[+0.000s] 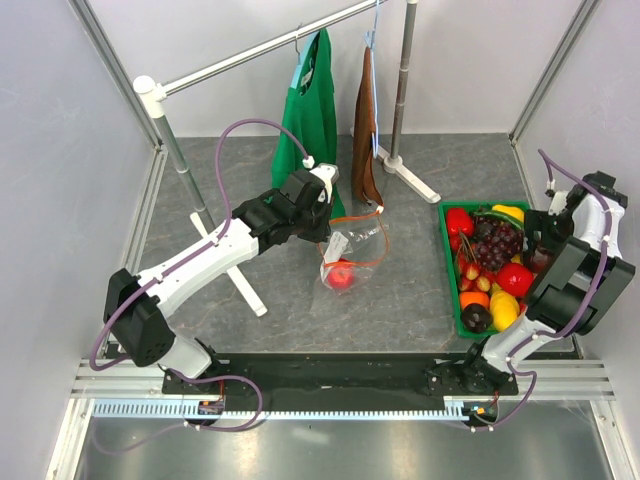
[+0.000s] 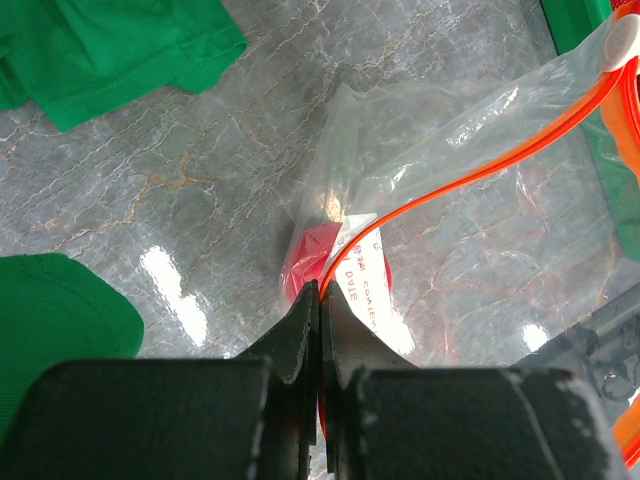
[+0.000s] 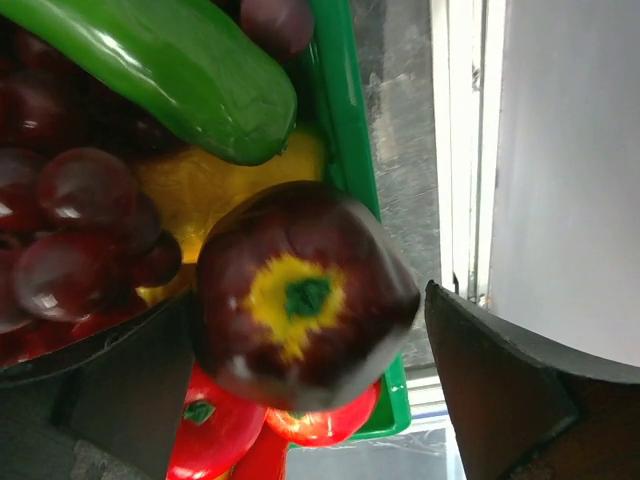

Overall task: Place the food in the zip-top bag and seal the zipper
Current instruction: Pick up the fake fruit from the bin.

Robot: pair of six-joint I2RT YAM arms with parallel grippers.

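Zip-top bag (image 1: 352, 248) holding a red apple (image 1: 341, 277) sits mid-bench, its orange zipper (image 2: 480, 180) pinched in the closed left gripper (image 2: 322, 300), while the empty right gripper (image 3: 310, 295) gapes wide around a maroon fruit (image 3: 300, 240) in the green tray (image 1: 449, 262) at the bench's right edge.

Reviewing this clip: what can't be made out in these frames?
- Left wrist view: the red fruit in the zip-top bag, mostly covered by the left pincer and a label.
- Right wrist view: whether the right pincer touches the maroon fruit; its fingers are dark and blurred.
- Top view: both pincers' tips, hidden under the arms themselves.
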